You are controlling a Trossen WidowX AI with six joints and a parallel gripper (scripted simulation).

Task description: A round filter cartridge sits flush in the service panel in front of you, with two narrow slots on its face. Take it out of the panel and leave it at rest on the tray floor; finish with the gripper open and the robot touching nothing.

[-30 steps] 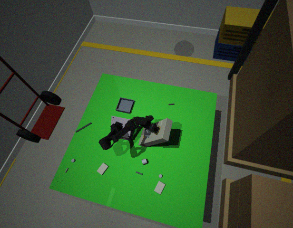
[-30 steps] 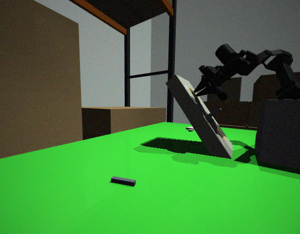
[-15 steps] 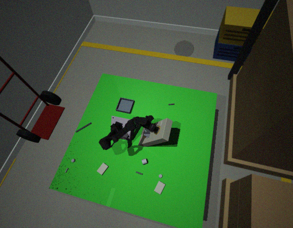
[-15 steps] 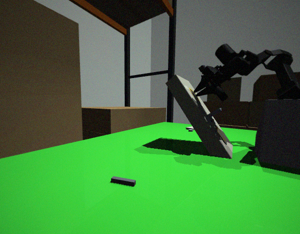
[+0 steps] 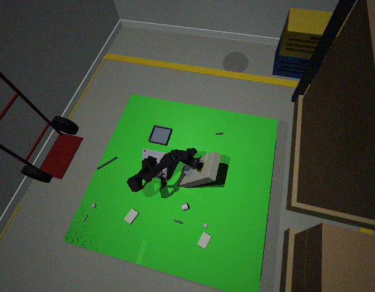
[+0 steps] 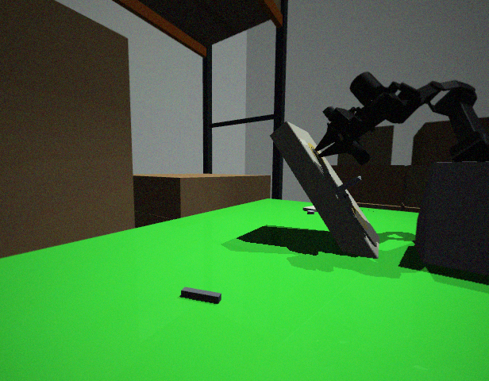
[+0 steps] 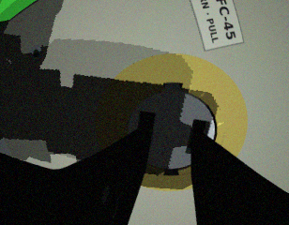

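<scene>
The service panel [image 5: 197, 181] [image 6: 318, 184] [image 7: 266, 122] leans back in front of the arm. The round cartridge [image 7: 196, 104] sits in its upper part inside a yellow ring [image 7: 236, 110], partly in shadow. My gripper [image 5: 200, 166] [image 6: 317, 152] [image 7: 172, 137] is at the cartridge face, its fingers partly apart, with nothing clamped between them. In the wrist view the two fingertips overlie the two dark slots; how deep they reach in is hidden. The tray [image 5: 157, 143] lies behind the arm's base in the top view, with nothing seen in it.
A small lever [image 6: 352, 182] sticks out of the panel below the gripper. A white cylinder [image 5: 184, 206], pale blocks [image 5: 131, 216] [image 5: 204, 240] and a dark bar [image 5: 219, 133] [image 6: 200, 295] lie on the green mat. The arm's base stands between the panel and the mat's left side.
</scene>
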